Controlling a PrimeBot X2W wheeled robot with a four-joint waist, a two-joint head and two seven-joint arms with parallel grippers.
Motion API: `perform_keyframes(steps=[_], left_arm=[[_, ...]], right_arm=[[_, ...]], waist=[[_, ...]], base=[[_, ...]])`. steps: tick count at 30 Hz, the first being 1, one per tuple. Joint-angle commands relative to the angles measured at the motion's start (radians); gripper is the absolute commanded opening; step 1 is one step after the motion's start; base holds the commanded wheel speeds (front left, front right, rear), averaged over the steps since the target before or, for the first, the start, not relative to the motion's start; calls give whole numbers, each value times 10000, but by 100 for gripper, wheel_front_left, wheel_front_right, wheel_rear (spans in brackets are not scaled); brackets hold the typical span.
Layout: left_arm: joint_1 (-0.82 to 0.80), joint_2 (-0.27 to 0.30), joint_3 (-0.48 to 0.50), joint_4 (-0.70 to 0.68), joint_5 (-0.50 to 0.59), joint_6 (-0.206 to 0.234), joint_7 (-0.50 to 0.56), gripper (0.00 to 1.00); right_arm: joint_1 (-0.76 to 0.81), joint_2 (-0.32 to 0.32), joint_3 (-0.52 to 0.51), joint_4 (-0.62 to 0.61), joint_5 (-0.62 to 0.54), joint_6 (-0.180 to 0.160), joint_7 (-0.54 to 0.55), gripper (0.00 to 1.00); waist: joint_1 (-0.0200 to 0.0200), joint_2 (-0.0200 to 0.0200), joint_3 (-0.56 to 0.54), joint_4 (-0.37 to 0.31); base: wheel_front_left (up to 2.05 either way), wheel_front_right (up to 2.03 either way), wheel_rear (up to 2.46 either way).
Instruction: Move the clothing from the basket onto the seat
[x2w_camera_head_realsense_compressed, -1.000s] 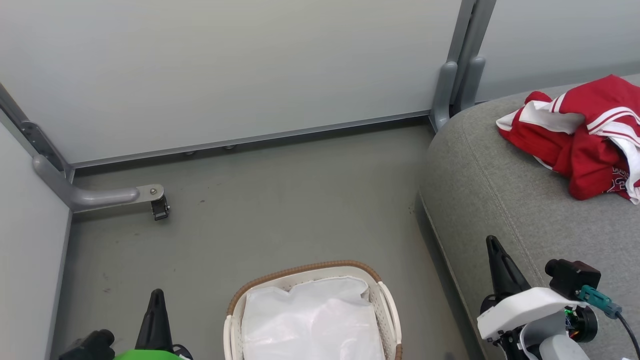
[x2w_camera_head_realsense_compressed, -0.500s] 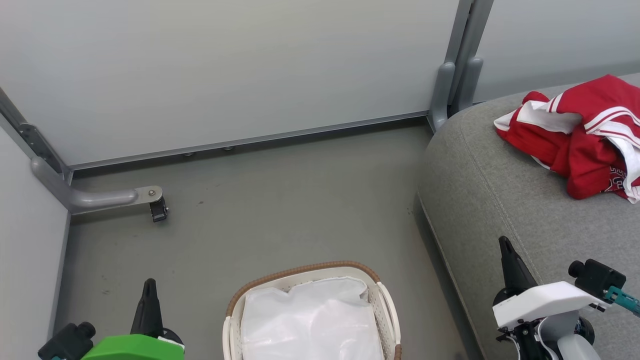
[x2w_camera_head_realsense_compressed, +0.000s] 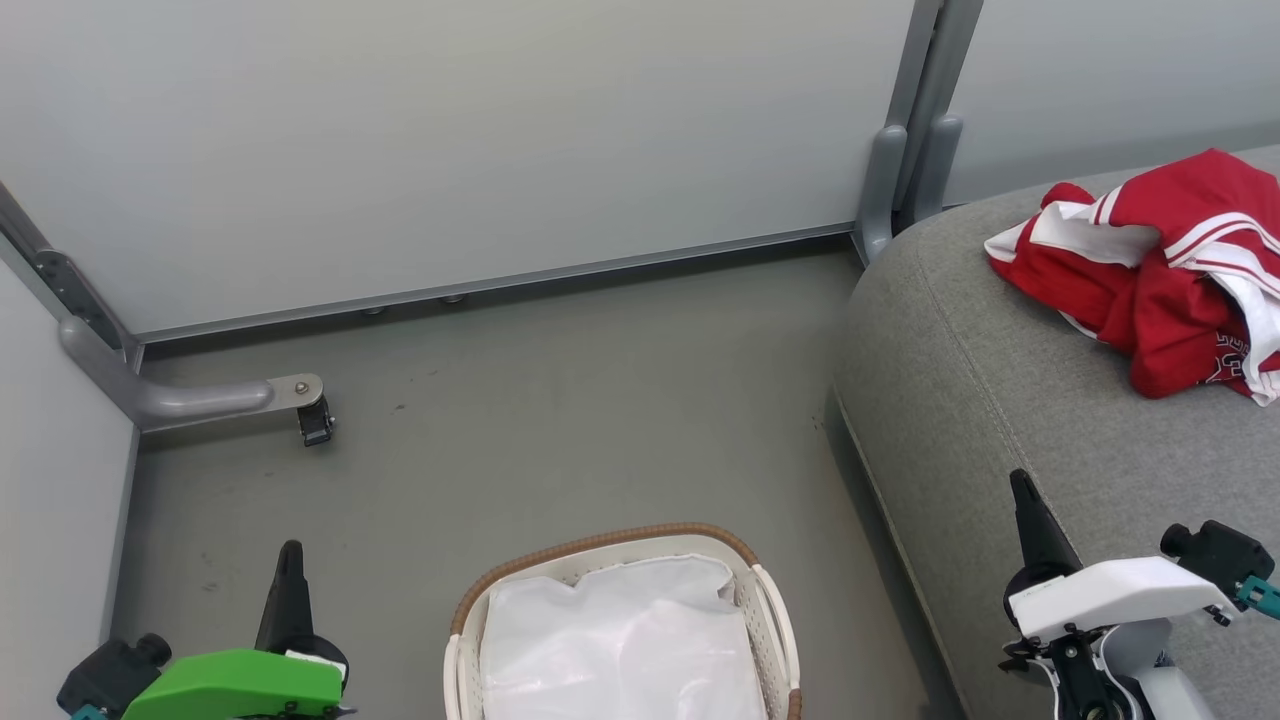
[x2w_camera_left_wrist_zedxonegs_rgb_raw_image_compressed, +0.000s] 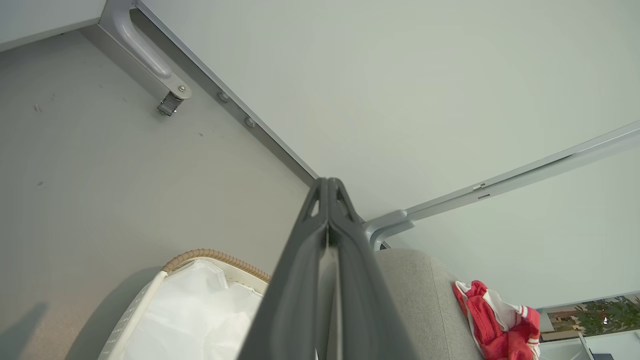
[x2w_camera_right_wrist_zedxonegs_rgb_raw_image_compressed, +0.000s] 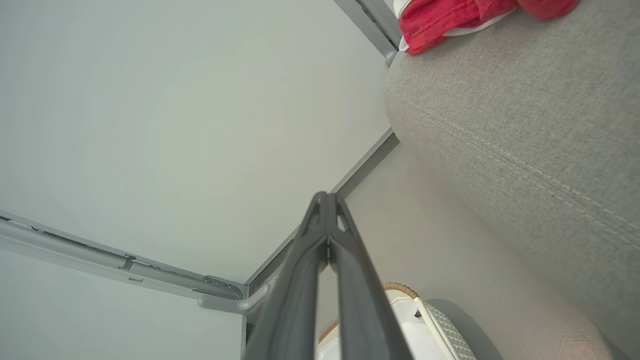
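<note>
The clothing is lying in a crumpled red and white heap on the seat, toward its far right part and well back from the rounded left edge. The basket is standing on the grey floor at the near side, near the left edge of the seat with a strip of floor showing between them, and a glossy white liner sheet is covering its inside. The left gripper is hanging above the floor to the left of the basket; its two dark fingers are pressing together along their length, so it is clenched on itself. The right gripper is hanging over the near edge of the seat, well apart from the clothing, and it is clenched in the same way. Both are pointing toward the pale grey wall panels. A grey metal foot with a small caster is resting on the floor near the far left corner.
</note>
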Motion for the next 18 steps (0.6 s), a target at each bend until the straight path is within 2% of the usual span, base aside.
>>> perform_keyframes(steps=[1,18], left_arm=[[-290,53,67,-68,-291,-85,70,0],[-588,56,289,-33,-1908,-163,550,0]], right_arm=[[-168,-77,-66,-139,314,-6,78,0],[-190,-83,-327,-188,2155,-7,560,0]], waist=[[0,0,-2,-3],[0,0,-26,-49]], base=[[0,0,0],[0,0,0]])
